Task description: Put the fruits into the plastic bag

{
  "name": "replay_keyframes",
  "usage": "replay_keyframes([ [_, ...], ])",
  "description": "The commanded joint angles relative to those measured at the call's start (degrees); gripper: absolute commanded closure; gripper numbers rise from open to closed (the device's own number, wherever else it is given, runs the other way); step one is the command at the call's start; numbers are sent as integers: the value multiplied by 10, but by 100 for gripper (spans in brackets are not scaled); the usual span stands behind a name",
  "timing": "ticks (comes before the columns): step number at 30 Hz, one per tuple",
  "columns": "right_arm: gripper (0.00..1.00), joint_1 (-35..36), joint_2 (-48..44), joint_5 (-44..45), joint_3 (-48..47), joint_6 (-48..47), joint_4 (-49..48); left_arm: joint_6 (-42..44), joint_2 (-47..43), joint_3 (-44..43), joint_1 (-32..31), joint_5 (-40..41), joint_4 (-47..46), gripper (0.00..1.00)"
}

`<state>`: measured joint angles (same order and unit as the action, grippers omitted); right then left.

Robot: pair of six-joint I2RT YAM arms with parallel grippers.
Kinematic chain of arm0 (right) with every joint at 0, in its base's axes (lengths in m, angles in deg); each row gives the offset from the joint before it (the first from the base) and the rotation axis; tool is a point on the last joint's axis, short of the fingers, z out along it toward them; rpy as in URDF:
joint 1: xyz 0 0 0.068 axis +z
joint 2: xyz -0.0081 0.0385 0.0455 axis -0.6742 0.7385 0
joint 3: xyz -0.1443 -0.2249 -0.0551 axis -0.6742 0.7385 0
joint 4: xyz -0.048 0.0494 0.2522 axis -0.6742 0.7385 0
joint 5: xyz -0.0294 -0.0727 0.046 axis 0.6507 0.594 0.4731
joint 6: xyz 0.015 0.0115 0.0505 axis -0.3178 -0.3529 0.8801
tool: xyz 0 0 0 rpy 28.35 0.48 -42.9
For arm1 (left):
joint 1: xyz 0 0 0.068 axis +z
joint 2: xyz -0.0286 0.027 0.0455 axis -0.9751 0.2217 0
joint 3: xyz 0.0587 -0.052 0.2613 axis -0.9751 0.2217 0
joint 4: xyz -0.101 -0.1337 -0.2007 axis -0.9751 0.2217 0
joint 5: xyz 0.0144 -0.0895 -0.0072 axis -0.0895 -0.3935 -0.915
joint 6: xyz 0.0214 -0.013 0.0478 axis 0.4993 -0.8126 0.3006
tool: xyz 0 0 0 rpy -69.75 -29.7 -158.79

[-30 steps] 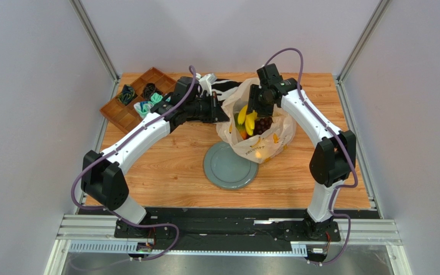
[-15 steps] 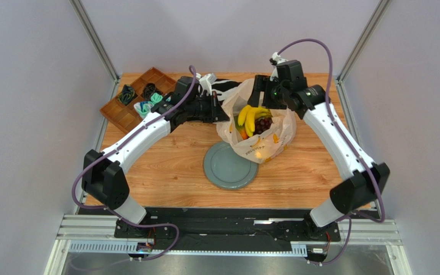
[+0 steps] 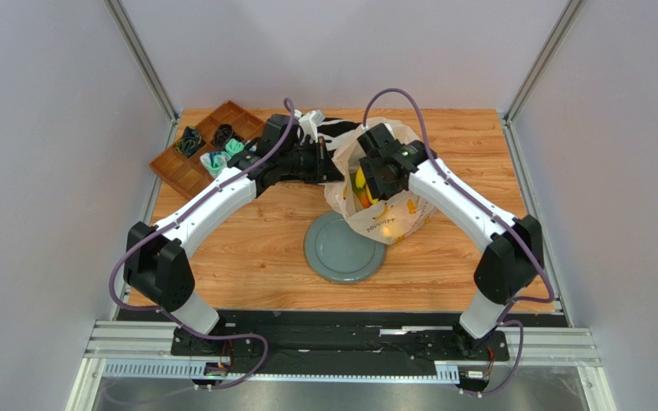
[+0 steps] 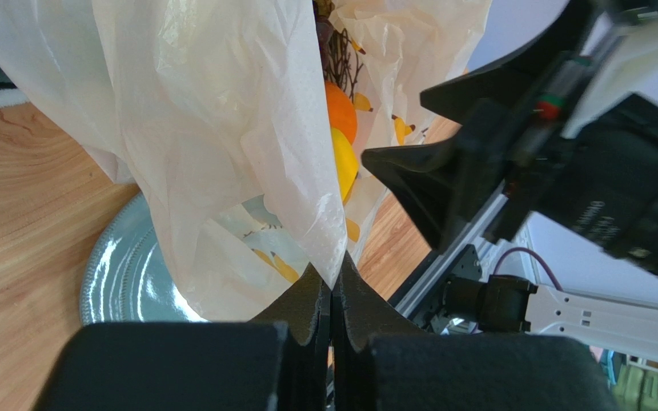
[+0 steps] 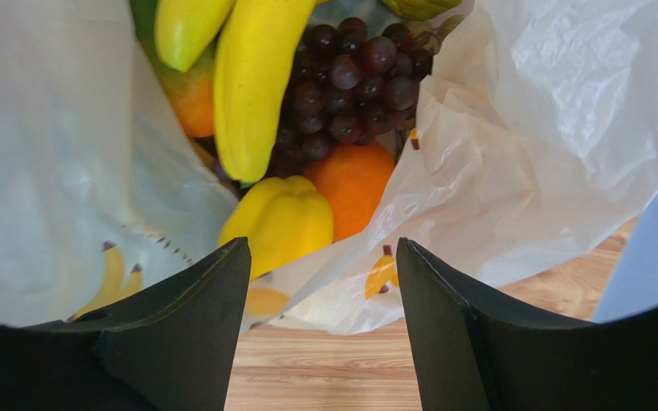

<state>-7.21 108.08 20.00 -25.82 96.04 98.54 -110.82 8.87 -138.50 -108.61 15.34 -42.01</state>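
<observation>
The whitish plastic bag (image 3: 392,214) with banana prints stands at the table's middle back, mouth open upward. Inside it, the right wrist view shows yellow bananas (image 5: 251,77), dark purple grapes (image 5: 350,77), a round orange (image 5: 350,184), a small yellow fruit (image 5: 285,223) and an orange-green fruit (image 5: 188,98). My left gripper (image 4: 332,278) is shut on the bag's left rim (image 4: 221,128) and holds it up. My right gripper (image 5: 322,257) is open and empty, right over the bag's mouth (image 3: 384,167).
A round grey plate (image 3: 341,250) lies just in front of the bag. A zebra-striped cloth (image 3: 334,128) lies behind it. A wooden tray (image 3: 208,145) with small items sits at the back left.
My right arm swung left and forward, from behind the bag's right side to above its mouth, now covering most of the fruit in the top view. The left arm held still.
</observation>
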Motion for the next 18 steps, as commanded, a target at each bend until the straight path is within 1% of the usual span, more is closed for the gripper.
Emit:
replay_keyframes([
  [1,32,2,49,132,-49,-33,-4,-7,-14,-14,-1,-6,-18,100],
  [6,30,2,119,246,-72,-62,-20,-10,-23,-5,-1,-5,-23,100],
  [7,30,2,125,252,-71,-72,-35,-11,-24,-5,-1,-5,-24,100],
  [12,29,-4,175,307,-70,-81,-46,-13,-26,-4,-1,-7,-25,100],
  [18,30,-25,181,355,-49,-93,-78,-11,-30,-2,-1,-6,-23,100],
])
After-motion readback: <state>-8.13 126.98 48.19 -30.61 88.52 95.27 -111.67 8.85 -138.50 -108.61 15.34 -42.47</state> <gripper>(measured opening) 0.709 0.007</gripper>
